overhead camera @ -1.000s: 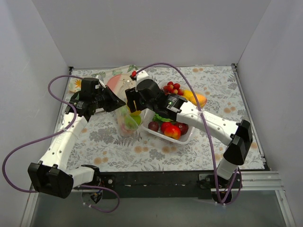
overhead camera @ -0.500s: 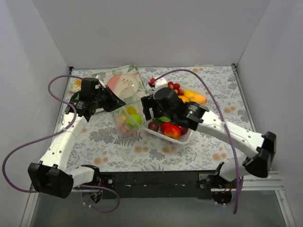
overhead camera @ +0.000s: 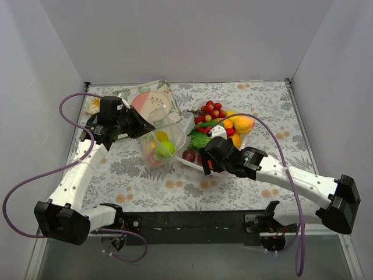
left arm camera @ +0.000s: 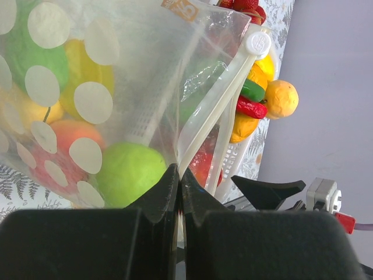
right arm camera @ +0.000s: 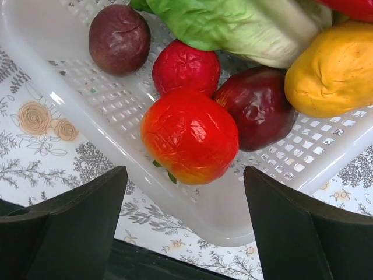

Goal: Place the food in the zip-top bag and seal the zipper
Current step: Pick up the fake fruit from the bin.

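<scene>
Top view: zip-top bag, soft clear film with white dots, sits slumped at 9 o'clock of the white tray, mouth up. Most of the food is heaped glossy in the tray, a few pieces in the bag. Left gripper is at the bag's 10 o'clock rim; jaw state unreadable here. Round pink-and-white plate at the bag's 11 o'clock. Right gripper hangs over the tray's near edge, hiding fruit there. Left wrist: jaws pressed together, clamped on bag film just beside the zipper, a milky strip running to 1 o'clock; green ball shows through, other pieces broken up by dots. Right wrist: fingers wide apart, holding nothing, above a wrinkled red tomato on the perforated tray floor; lettuce leaf cut off at 12 o'clock.
</scene>
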Available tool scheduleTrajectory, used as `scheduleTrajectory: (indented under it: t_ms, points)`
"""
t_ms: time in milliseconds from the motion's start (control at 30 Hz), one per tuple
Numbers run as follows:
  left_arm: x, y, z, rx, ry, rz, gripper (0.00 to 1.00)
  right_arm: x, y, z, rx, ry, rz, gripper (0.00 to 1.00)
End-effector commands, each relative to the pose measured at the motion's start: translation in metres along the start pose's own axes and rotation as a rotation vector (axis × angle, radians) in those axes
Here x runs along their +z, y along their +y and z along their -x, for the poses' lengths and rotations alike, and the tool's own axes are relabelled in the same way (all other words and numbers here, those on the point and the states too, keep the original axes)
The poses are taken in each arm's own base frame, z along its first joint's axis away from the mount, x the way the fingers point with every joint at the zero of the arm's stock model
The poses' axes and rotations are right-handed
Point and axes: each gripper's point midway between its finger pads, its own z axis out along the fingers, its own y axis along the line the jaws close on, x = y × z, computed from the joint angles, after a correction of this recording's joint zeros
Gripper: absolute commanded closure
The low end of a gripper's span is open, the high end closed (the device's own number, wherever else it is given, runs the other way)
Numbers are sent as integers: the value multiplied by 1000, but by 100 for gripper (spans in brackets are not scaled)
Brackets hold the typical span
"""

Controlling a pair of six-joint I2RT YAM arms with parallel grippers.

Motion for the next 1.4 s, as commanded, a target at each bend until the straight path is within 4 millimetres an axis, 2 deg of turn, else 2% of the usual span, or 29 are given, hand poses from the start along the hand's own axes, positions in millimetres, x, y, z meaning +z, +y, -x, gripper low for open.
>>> scheduleTrajectory:
  t_ms: [0, 133, 333, 633, 700, 767, 800, 833, 900, 933, 967, 1100, 1300, 1367]
  points:
    - [-13, -12, 1, 15, -21, -55, 100, 8, -11, 13, 74, -59, -62, 11]
    - [-14, -12, 1, 17, -21, -50, 100, 20, -8, 10, 87, -39, -42, 11]
    - [-13, -10, 0, 15, -18, -45, 100, 39, -14, 2, 127, -18, -27, 12]
    - [-12, -12, 2, 19, -19, -48, 100, 45, -10, -7, 133, 26, 12, 12]
    - [-12, -12, 2, 18, -18, -45, 100, 43, -10, -5, 135, 17, 16, 16]
    - [-11, -11, 1, 16, -16, -45, 100, 42, -12, -3, 136, 14, 14, 30]
    - [-11, -12, 2, 17, -16, -47, 100, 40, -12, 0, 141, 10, 14, 37]
    - [-11, -12, 2, 17, -16, -47, 100, 38, -13, 4, 143, 0, 11, 48]
    - [-11, -12, 2, 20, -16, -47, 100, 31, -12, 16, 148, -26, 15, 58]
    - [-11, -12, 2, 19, -17, -48, 100, 29, -13, 21, 146, -39, 11, 67]
    - [-12, -13, 3, 19, -20, -50, 100, 26, -13, 27, 147, -54, 10, 71]
    - [-12, -13, 2, 21, -16, -49, 100, 10, -15, 53, 143, -109, -3, 76]
    - [-10, -11, 0, 20, -8, -49, 100, -9, -14, 83, 143, -173, 1, 78]
    - [-10, -11, 0, 20, -10, -49, 100, -19, -10, 101, 149, -213, 23, 78]
